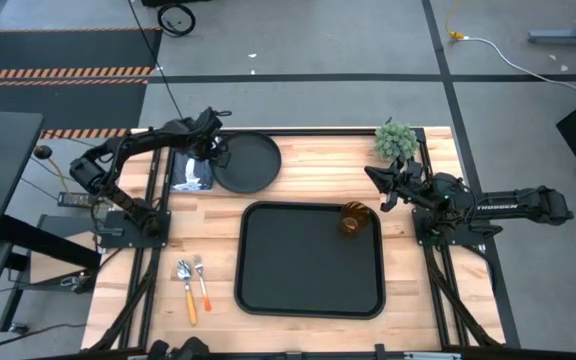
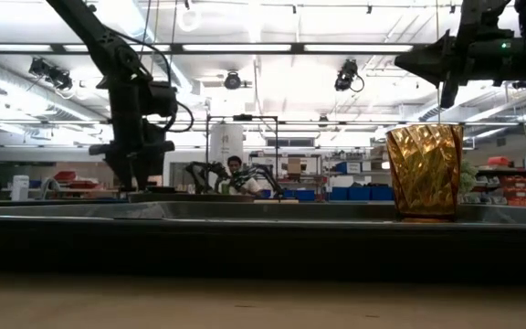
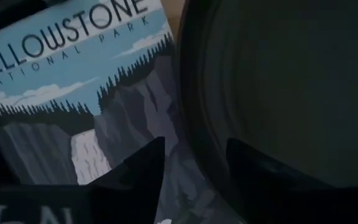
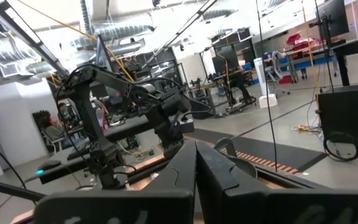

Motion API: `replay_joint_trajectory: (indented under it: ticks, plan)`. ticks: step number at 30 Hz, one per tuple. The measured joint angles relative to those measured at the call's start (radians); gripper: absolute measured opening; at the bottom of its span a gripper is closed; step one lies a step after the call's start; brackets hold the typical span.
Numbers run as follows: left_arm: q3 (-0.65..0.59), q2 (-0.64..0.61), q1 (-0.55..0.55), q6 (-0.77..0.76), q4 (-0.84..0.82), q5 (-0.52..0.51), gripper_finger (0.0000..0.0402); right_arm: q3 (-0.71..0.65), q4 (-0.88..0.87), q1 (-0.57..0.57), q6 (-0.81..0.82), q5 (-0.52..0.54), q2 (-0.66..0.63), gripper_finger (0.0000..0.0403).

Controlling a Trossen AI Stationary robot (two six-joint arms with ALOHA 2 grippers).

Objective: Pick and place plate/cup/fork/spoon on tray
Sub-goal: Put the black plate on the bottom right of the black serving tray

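Note:
The round black plate (image 1: 248, 162) lies on the wooden table behind the black tray (image 1: 311, 300). My left gripper (image 1: 214, 152) is open at the plate's left rim, pointing down. In the left wrist view (image 3: 194, 174) one finger stands outside the rim and one inside. The amber cup (image 1: 354, 218) stands upright in the tray's far right corner. My right gripper (image 1: 381, 186) is shut and empty, raised just right of the cup. The spoon (image 1: 187, 290) and the fork (image 1: 203, 284) lie side by side on the table left of the tray. My left gripper comes from above with its fingers on either side of the plate's left rim (image 3: 199, 134), one over the postcard and one over the plate's inside. I cannot tell whether they touch the rim. The plate lies flat on the table.
A Yellowstone postcard (image 1: 191, 172) lies partly under the plate's left edge. A small green plant (image 1: 396, 140) stands at the table's far right. A person sits in the room beyond the table (image 2: 236, 169).

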Motion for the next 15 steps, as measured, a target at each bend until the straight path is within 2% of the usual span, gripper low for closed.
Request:
replay_joint_trajectory:
  ticks: [15]
  plan:
    - [-0.076, 0.000, -0.001, -0.008, 0.037, 0.001, 0.0169, 0.000, 0.022, 0.000, -0.017, -0.008, 0.000, 0.0011]
